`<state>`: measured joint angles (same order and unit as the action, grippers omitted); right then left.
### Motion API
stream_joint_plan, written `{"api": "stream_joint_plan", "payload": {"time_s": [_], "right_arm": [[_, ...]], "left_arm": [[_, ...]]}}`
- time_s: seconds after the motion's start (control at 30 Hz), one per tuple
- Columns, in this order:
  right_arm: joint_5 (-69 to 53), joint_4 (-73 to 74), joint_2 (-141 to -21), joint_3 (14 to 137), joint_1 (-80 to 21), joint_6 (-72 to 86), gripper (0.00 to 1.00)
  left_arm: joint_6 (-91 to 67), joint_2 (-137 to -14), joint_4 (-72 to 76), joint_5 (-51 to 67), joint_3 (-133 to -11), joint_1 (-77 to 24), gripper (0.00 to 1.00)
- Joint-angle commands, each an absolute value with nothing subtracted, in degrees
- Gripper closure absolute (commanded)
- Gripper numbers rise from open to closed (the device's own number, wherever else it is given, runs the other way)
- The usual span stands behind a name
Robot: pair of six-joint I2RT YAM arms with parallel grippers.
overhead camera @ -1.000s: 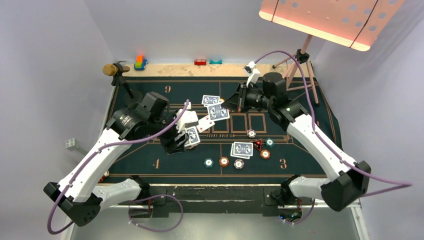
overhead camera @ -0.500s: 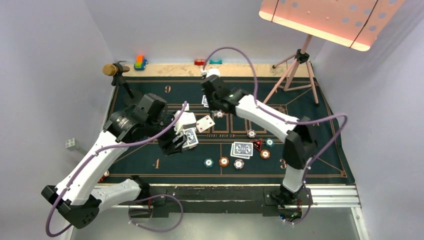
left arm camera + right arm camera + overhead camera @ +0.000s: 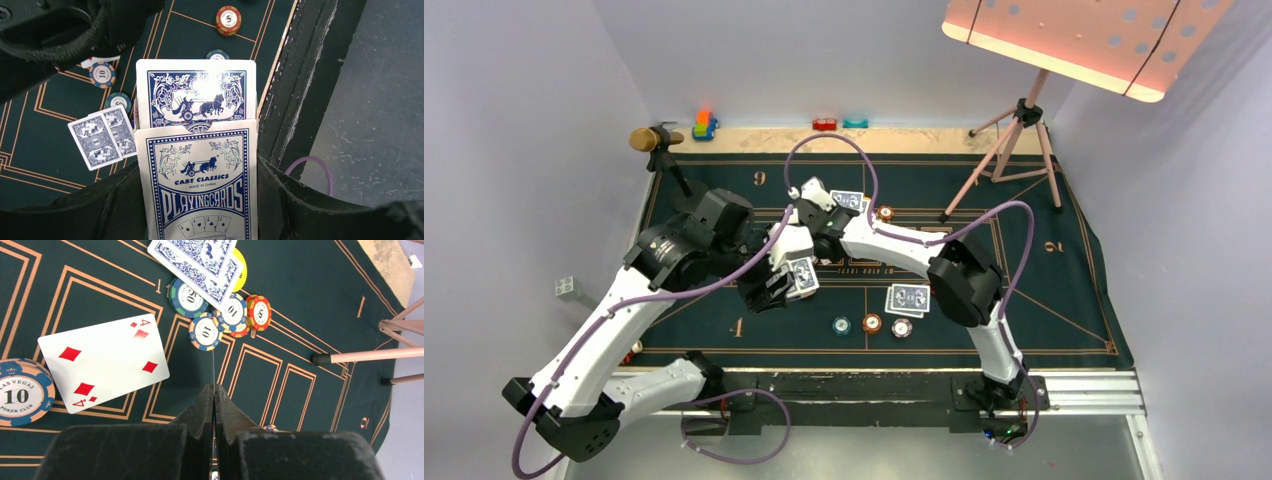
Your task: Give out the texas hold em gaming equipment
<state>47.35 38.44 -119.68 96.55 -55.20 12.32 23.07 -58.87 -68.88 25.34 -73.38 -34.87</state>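
My left fingers (image 3: pixel 95 212) clamp the playing-card box (image 3: pixel 200 185), one blue-backed card (image 3: pixel 195 92) poking from its mouth. My right fingers (image 3: pixel 200 412) are pinched narrow on a single card (image 3: pixel 213 365), seen edge-on above the green felt worktop (image 3: pixel 310 300). To my eye, it should go down low and flat, clear of the four of diamonds (image 3: pixel 102 362) and the chip cluster (image 3: pixel 222 320), before I let go.

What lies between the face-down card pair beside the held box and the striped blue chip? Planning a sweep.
A teal chip, its edge under the card pair; left wrist view.
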Motion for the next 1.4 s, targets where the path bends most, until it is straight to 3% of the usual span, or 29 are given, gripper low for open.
{"api": "stream_joint_plan", "payload": {"time_s": [0.0, 0.5, 0.8, 0.93, 1.03, 1.23, 1.37], "right_arm": [[52.07, 36.24, -118.73, 97.42, -55.93, 11.34, 1.00], [45.36, 28.54, -120.58, 92.26, -57.74, 11.52, 0.95], [39.06, 26.43, -121.37, 89.18, -58.27, 14.07, 0.76], [35.75, 25.15, -120.91, 88.78, -58.27, 14.50, 0.48], [31.59, 24.10, -120.07, 88.53, -58.21, 15.37, 0.37], [26.15, 23.82, -117.19, 88.80, -57.55, 16.43, 0.33], [18.95, 23.75, -111.53, 86.12, -51.92, 20.52, 0.33]], "left_arm": [[22.24, -58.85, -68.23, 27.36, -74.37, -34.66, 1.00], [22.15, -59.38, -68.55, 27.00, -74.82, -34.64, 1.00], [22.15, -59.92, -68.77, 27.00, -75.71, -34.72, 1.00], [22.14, -59.98, -68.91, 27.19, -76.07, -34.67, 1.00], [22.09, -60.08, -69.00, 27.13, -76.22, -34.70, 1.00], [21.98, -60.06, -69.06, 27.07, -76.11, -34.69, 1.00], [21.97, -59.94, -69.19, 26.79, -76.39, -34.67, 1.00]]}}
